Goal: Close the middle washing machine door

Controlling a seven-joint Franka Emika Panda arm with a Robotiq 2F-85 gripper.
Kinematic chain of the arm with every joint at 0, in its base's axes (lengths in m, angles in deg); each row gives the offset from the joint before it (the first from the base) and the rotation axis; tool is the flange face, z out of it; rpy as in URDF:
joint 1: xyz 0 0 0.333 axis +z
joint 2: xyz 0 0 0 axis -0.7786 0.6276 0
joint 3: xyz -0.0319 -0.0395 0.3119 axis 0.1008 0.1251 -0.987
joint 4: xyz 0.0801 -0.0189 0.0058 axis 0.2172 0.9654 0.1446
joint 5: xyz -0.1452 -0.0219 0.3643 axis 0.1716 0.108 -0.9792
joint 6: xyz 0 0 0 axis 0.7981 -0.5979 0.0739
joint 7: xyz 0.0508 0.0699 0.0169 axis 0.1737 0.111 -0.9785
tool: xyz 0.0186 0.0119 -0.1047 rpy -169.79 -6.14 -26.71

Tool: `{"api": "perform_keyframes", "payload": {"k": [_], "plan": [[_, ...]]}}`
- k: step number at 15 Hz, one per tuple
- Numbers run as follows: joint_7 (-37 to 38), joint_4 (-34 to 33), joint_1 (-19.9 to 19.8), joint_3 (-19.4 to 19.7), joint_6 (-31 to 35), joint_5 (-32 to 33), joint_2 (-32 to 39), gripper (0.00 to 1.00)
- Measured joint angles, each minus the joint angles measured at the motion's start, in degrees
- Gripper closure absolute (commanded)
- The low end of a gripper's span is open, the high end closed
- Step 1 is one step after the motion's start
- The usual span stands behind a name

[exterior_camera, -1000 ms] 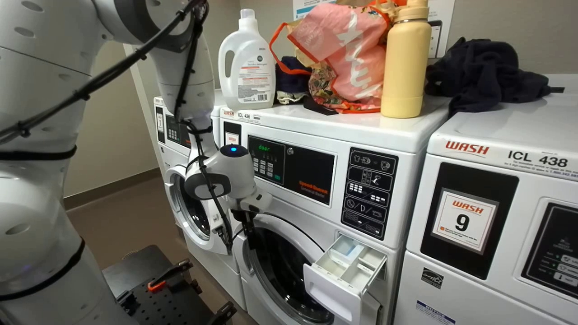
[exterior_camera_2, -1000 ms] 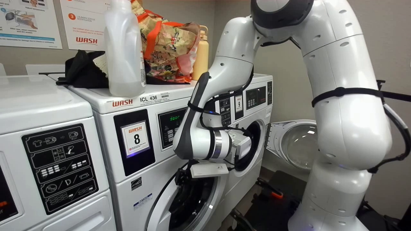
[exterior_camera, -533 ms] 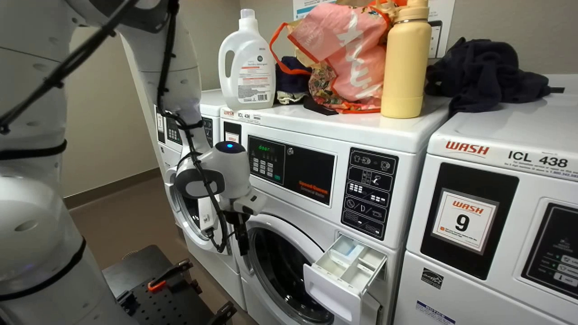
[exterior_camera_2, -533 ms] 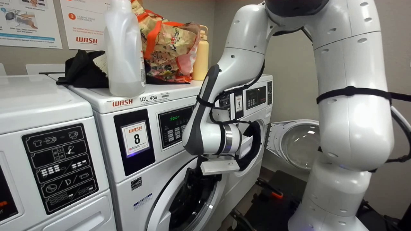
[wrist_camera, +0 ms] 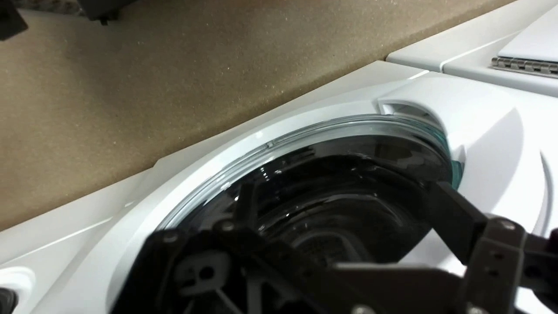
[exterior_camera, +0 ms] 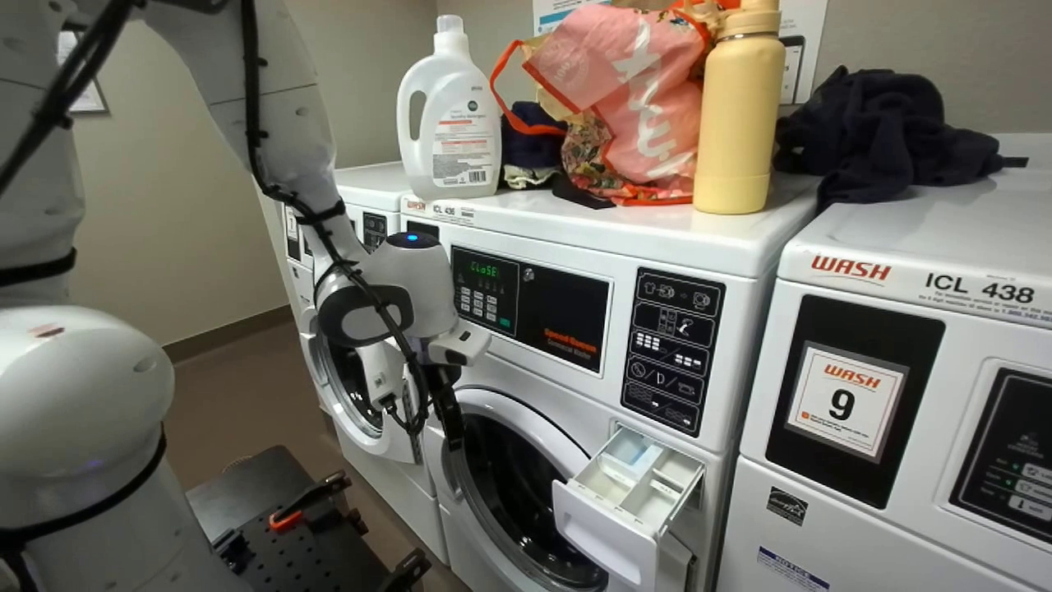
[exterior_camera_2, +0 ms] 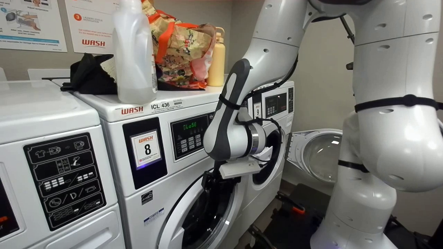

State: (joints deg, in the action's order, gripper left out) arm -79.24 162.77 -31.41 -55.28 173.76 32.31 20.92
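Laundry room with a grey-beige wall (exterior_camera: 945, 37). On a white front-loading washer (exterior_camera: 575, 403) with a black control panel (exterior_camera: 567, 316) stand a translucent detergent jug (exterior_camera: 452, 107), a pink and floral shopping bag with orange handles (exterior_camera: 633, 107) and a pale-yellow bottle (exterior_camera: 740, 123), visible in both exterior views. The middle washing machine door (exterior_camera: 509, 493), a large round porthole with a thick white rim and dark glass centre, lies against this washer's front; whether it is latched cannot be told. Wrist view: the jaws of the black two-fingered gripper (wrist_camera: 342, 187) are spread before the dark glass, contact undetermined; a teal-green edge (wrist_camera: 456, 173) beside the glass shows here only. In an exterior view only: an open white dispenser drawer (exterior_camera: 604, 526) and a heap of dark navy cloth (exterior_camera: 888, 131). In an exterior view only: a square white card numbered 8 (exterior_camera_2: 147, 149) and a clear round glass door (exterior_camera_2: 322, 155) standing open on a farther washer (exterior_camera_2: 277, 122). Compared with half a second earlier, the green display (exterior_camera_2: 189, 125) reads CLOSE instead of "door", and the wrist of the white robot arm (exterior_camera_2: 230, 145) stands higher in both exterior views.
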Motion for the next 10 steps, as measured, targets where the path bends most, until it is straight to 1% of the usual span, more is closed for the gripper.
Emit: {"api": "perform_keyframes", "payload": {"k": [3, 5, 7, 10], "plan": [[4.31, 0.15, 9.55, 10.94, 0.01, 7.45, -1.00, 0.00], [6.56, 0.22, 15.08, 17.85, 0.01, 12.28, -1.71, 0.00], [8.30, 0.12, 19.99, 24.17, -0.01, 16.50, -2.59, 0.00], [11.17, 0.25, 26.21, 33.22, -0.08, 23.88, -4.33, 0.00]]}}
